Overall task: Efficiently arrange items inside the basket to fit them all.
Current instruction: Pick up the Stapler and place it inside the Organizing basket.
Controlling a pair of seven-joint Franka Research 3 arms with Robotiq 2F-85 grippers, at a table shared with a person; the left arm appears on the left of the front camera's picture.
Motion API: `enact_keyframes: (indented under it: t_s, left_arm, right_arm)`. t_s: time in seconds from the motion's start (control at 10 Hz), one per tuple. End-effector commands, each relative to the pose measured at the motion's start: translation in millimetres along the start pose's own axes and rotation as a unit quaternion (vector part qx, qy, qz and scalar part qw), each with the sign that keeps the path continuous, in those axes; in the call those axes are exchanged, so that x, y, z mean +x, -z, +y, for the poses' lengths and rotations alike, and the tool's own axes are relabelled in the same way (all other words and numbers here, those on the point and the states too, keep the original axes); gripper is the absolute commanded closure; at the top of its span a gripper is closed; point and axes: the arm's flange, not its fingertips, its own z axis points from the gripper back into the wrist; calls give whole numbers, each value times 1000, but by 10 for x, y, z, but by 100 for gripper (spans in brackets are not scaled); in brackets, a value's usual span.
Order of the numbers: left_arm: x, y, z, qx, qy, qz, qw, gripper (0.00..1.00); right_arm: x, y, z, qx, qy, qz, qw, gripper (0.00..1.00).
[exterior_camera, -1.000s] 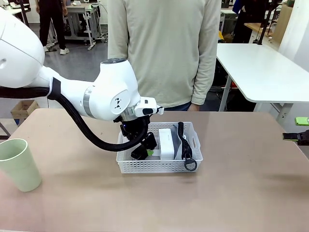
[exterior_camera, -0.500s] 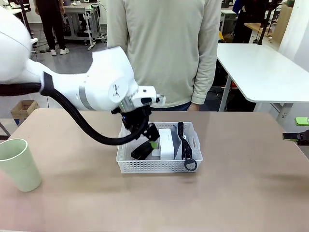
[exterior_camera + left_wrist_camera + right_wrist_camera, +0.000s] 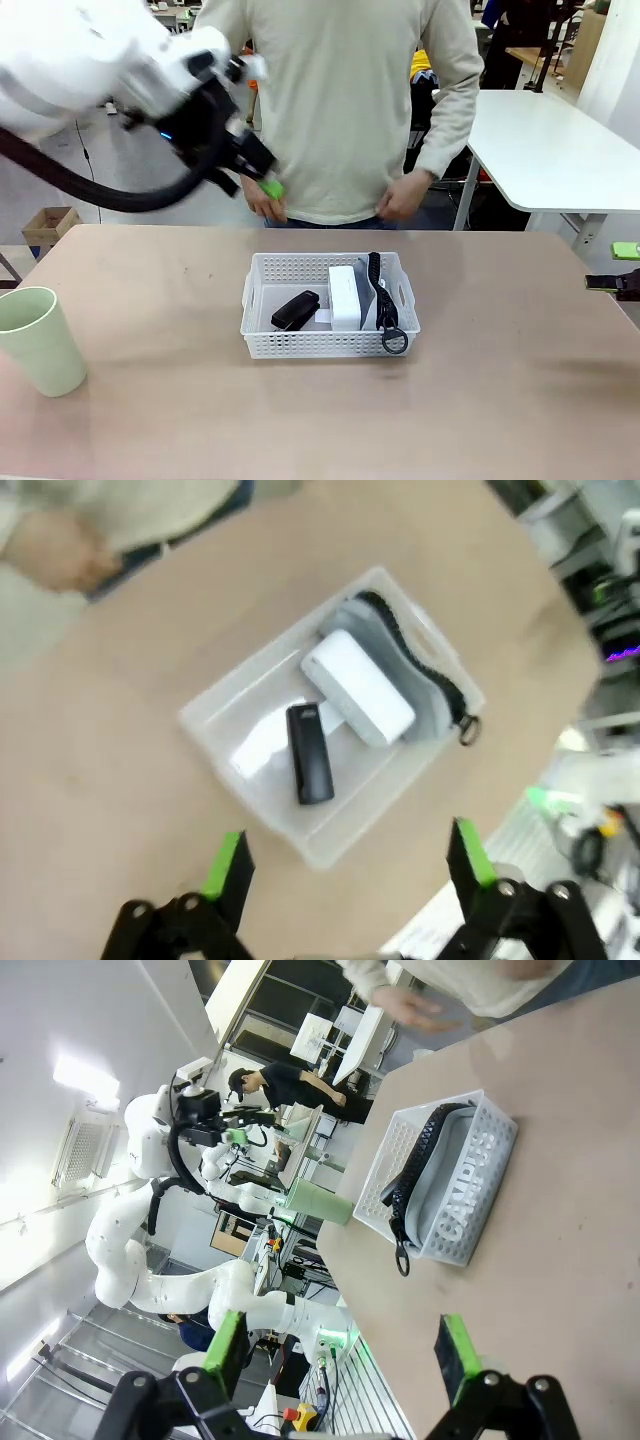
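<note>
Fingers of the left gripper stand spread wide with nothing between them, and the wrist view confirms it: we look down past the green pads onto the basket well below. A second ago this gripper was down inside the basket's left part, right at the black stapler; now it has swung up and away to the far left, in front of the person's hand. The stapler lies flat on the basket floor, apart from the white clock, which stands on edge just to its right. The grey pouch is pressed between the clock and the right wall, its black strap hanging over the near rim. We judge the stapler placed and released, so three items are in. The pale green cup stands upright on the table at the near left, well apart from the basket, and looks to be the one item left. Space for it seems to be only on the left, around the stapler. Our right gripper waits at the table's right edge, jaws apart and empty.
</note>
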Motion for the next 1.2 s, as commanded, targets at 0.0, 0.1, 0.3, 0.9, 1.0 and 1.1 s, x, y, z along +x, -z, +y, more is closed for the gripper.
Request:
enact_keyframes:
  t_s: [0.0, 0.1, 0.3, 0.9, 1.0, 1.1]
  left_arm:
    - [-430, -562, 622, -61, -58, 10, 996, 0]
    - [-647, -937, 1036, -118, -98, -11, 988, 0]
    - [-1089, -1422, 1943, -191, -162, -30, 968, 0]
    - [-1995, -1216, 3719, -315, -160, -201, 913, 0]
    - [-1971, -1080, 3784, -307, -210, -189, 909, 0]
    - [-2094, -1241, 3602, -288, -165, -185, 925, 0]
  right_arm:
    - [-45, -17, 17, 2, -10, 6, 1000, 0]
    - [-45, -17, 17, 2, -10, 6, 1000, 0]
    - [-45, -17, 17, 2, -10, 6, 1000, 0]
    - [-45, -17, 17, 2, -10, 6, 1000, 0]
    - [-45, -17, 17, 2, -10, 6, 1000, 0]
    - [-45, -17, 17, 2, -10, 6, 1000, 0]
